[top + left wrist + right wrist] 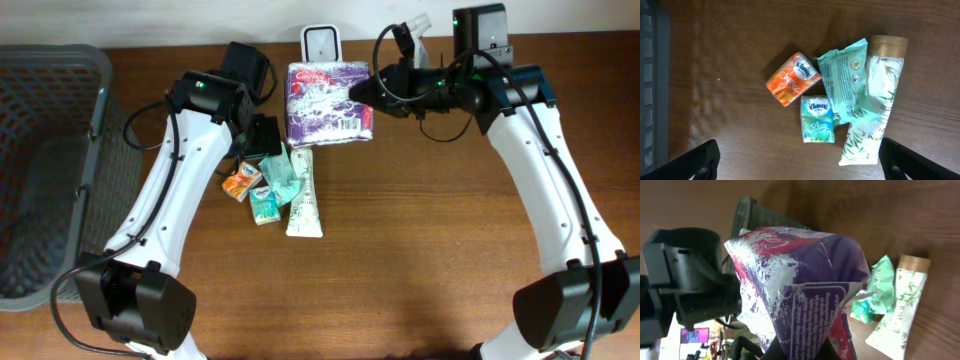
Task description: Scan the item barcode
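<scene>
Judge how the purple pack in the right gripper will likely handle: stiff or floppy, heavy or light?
Probably soft and floppy: the film of the purple pack creases where the right gripper pinches it. Likely light for its bulk, since a pinch at one edge seems to carry it. The glossy film might slip.

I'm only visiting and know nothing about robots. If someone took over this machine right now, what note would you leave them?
Right gripper: shut on the purple pack, held by the white scanner.
Left gripper: open, empty, above the small items.
On the table, bunched together: orange tissue pack, teal tissue pack, green wipes pack, tube.
Done: purple pack lifted to the scanner; whether it has read, I cannot tell.
Left: finish that scan, then probably the other four.
</scene>
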You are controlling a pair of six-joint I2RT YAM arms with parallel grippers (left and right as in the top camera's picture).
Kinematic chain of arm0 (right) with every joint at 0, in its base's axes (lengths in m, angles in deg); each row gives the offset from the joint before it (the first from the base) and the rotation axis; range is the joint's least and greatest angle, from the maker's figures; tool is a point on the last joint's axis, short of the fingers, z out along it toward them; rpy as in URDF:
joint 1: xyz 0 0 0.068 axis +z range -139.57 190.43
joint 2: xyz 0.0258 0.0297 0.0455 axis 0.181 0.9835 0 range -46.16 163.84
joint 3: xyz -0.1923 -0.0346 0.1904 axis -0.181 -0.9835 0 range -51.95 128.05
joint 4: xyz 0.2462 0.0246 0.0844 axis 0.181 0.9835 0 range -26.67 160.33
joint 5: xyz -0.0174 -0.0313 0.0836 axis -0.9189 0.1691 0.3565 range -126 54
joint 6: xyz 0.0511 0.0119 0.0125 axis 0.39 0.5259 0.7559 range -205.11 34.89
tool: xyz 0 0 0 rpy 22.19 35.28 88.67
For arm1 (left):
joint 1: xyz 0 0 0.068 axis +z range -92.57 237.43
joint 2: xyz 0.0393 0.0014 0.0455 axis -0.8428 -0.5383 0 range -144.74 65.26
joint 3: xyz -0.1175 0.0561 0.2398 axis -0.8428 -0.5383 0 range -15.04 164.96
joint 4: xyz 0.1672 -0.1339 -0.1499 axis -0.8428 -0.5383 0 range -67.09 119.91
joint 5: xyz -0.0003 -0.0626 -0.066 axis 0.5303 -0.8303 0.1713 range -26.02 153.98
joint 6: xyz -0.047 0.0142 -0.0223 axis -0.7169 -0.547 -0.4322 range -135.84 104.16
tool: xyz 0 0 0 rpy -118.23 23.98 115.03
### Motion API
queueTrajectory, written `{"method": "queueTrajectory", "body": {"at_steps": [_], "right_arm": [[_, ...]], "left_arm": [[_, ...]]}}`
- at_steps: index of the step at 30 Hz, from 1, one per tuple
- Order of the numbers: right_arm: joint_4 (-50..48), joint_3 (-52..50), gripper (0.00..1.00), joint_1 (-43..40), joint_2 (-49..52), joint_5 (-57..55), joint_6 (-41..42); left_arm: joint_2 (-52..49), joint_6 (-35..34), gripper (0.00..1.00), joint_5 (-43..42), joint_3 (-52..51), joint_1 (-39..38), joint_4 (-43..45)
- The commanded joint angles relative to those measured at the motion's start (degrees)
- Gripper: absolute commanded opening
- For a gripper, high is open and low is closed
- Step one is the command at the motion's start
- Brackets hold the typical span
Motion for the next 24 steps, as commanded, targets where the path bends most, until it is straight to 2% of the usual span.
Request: {"method": "queueTrajectory", "body": {"at_steps": [1, 14, 16, 18, 19, 23, 24], "right_arm": [[-0.4, 0.5, 0.04, -0.4, -0.8, -1.1, 0.9], [-0.2, 0.5, 0.04, -0.4, -0.7, -1.7, 0.3], [1.8, 0.5, 0.04, -0.4, -0.7, -7.1, 0.3], [9.3, 0.5, 0.04, -0.4, -0.7, -29.4, 0.3], [14.4, 0.5, 0.04, -0.4, -0.7, -44.2, 0.3], [25.4, 0.3, 0.04, -0.3, 0.3, -77.2, 0.3], [27.1, -0.1, 0.04, -0.3, 1.3, -82.6, 0.3]], "left_arm": [[1.2, 0.7, 0.99, -0.2, 0.6, 0.0, 0.0], [1.2, 0.7, 0.99, -0.2, 0.6, 0.0, 0.0], [1.2, 0.7, 0.99, -0.2, 0.6, 0.0, 0.0], [1.2, 0.7, 0.99, -0.2, 0.6, 0.0, 0.0], [1.2, 0.7, 0.99, -0.2, 0.6, 0.0, 0.0], [1.2, 0.7, 0.99, -0.2, 0.6, 0.0, 0.0], [1.2, 0.7, 0.99, -0.2, 0.6, 0.0, 0.0]]}}
